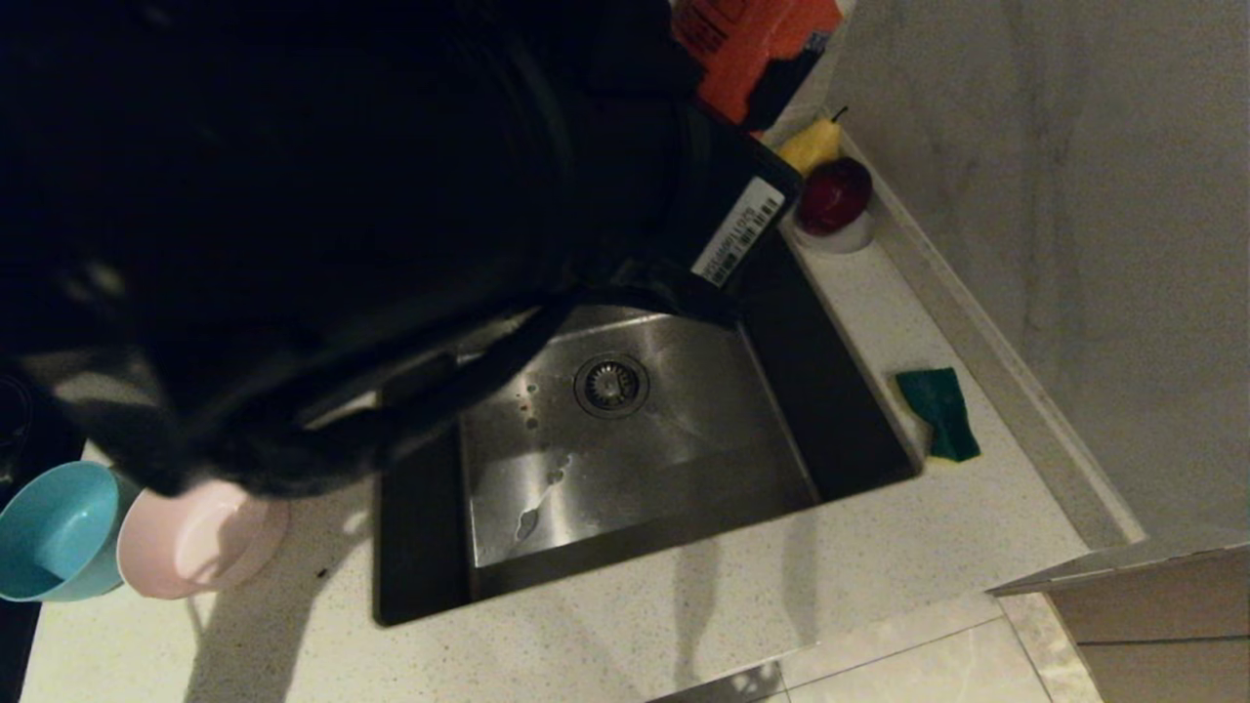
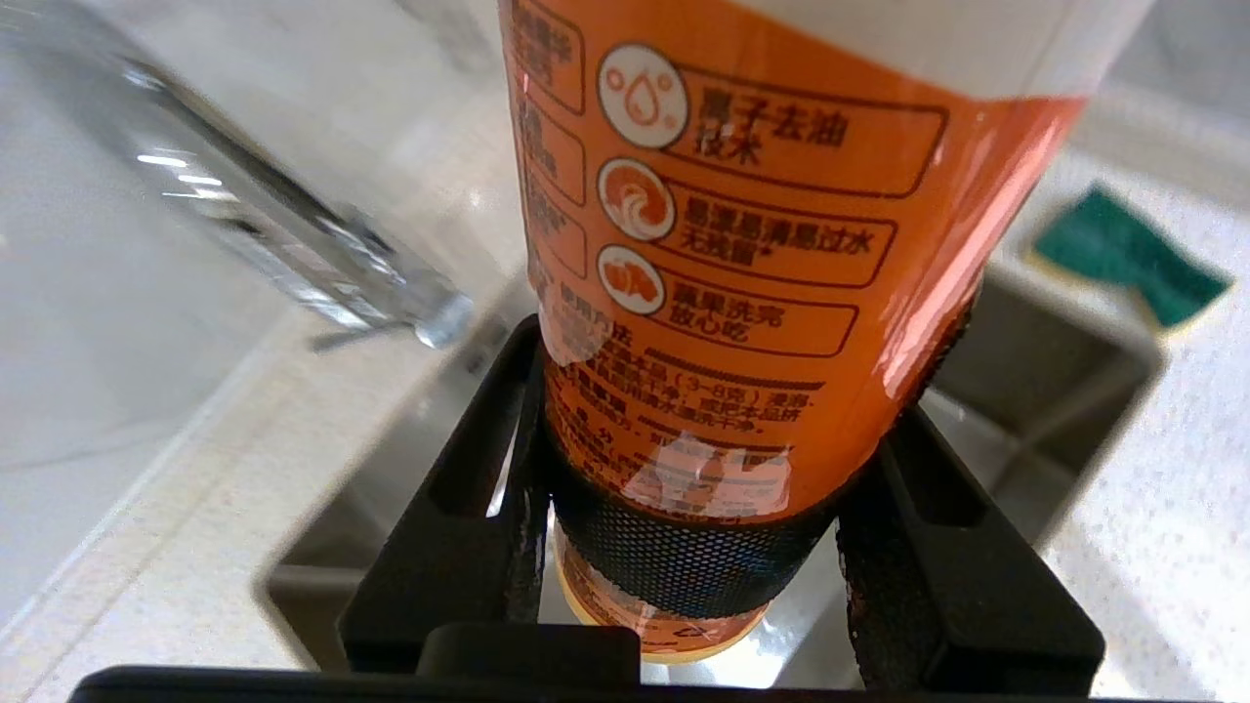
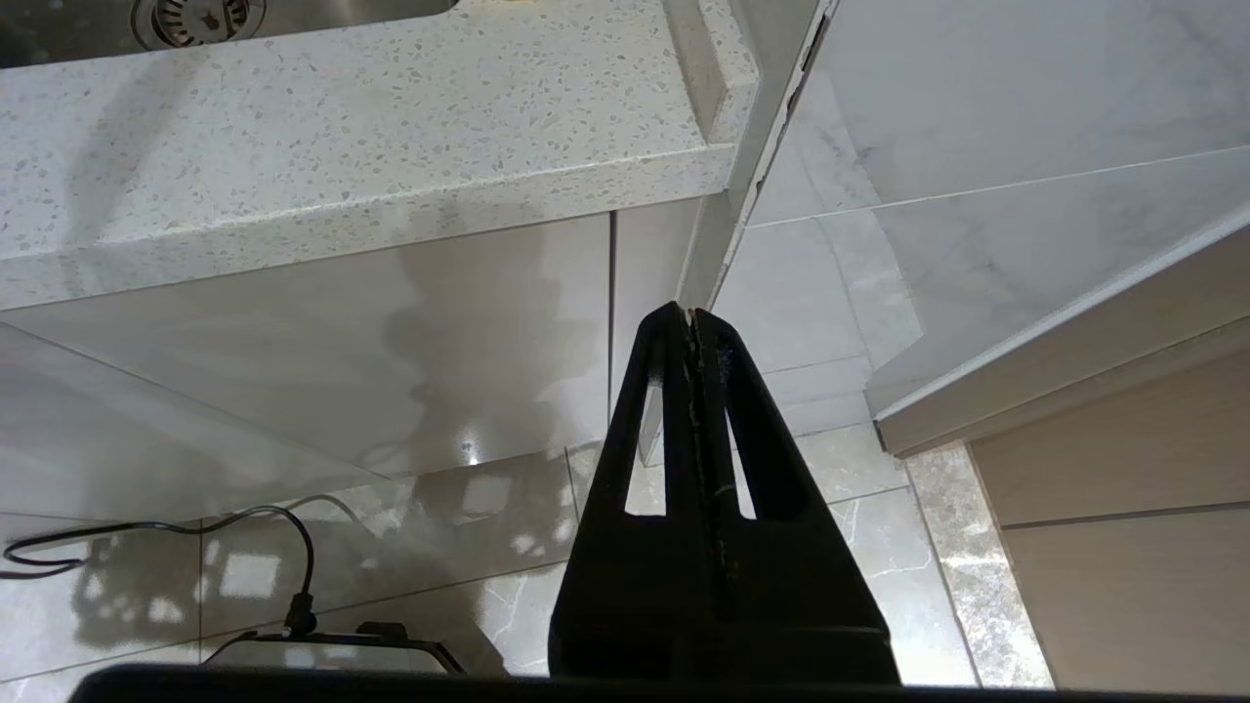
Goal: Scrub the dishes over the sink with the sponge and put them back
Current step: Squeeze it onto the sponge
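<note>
Two fingers [image 2: 459, 517] of my left gripper [image 2: 698, 547] are clamped about halfway in on an orange detergent bottle [image 2: 742, 244], one pad on each side of its lower body, the label's printed panels facing my wrist camera. The bottle hangs over the sink [image 2: 1055, 391], whose steel basin lies directly beneath the jaws. Just past the bottle on one side I see the chrome tap [image 2: 293, 244] slanting across; past it on the other side the sponge [image 2: 1123, 256] lies flat on the counter, green face up, close to the basin's rim and well clear of my grip.

From the head camera my left arm blocks most of the picture. The light blue bowl [image 1: 59, 532] and the pink bowl [image 1: 200, 537] sit touching each other on the counter [image 1: 625, 625], across the basin from the sponge. I cannot find the yellow bowl.

My right gripper [image 3: 695, 317] is parked a little above counter level, fingers pressed together on nothing, pointing at the floor tiles [image 3: 840, 488].
</note>
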### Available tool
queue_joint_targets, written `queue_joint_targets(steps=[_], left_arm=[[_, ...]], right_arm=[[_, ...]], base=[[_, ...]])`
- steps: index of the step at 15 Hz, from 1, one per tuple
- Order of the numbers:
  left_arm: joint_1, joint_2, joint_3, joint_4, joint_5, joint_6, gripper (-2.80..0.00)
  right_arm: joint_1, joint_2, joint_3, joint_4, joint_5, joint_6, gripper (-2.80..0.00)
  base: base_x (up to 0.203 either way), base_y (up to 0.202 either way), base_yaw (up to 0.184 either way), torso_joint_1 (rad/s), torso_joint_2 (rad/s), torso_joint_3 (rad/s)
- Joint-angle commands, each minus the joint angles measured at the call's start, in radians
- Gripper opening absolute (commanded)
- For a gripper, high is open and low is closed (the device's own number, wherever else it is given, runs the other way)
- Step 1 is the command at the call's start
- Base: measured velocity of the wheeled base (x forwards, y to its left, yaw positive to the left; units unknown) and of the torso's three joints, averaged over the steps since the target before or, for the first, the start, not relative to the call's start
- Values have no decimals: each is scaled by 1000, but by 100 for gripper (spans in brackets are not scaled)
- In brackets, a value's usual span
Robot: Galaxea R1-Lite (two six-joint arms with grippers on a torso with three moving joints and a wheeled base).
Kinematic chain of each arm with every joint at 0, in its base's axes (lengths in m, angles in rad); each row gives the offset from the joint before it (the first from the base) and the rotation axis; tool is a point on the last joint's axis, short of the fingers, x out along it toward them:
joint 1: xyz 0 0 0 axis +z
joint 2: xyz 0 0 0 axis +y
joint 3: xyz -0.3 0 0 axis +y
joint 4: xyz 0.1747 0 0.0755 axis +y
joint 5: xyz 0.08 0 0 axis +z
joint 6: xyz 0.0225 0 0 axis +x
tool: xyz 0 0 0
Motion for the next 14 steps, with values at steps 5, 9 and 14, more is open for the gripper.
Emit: queue_joint_targets(steps=[5,9,14], left_arm=[[-3,157,8,-5,30,-1,-280],[-10,274,-75,-3,42,3,-280],[-15,387,-153,5,56,14,-280]], right_arm=[[0,-2,0,0,0,0,-280],[0,-2,0,0,0,0,-280],[0,-2,0,0,0,0,-280]], base=[[0,0,0,0,0,0],[0,0,0,0,0,0],[0,0,0,0,0,0]])
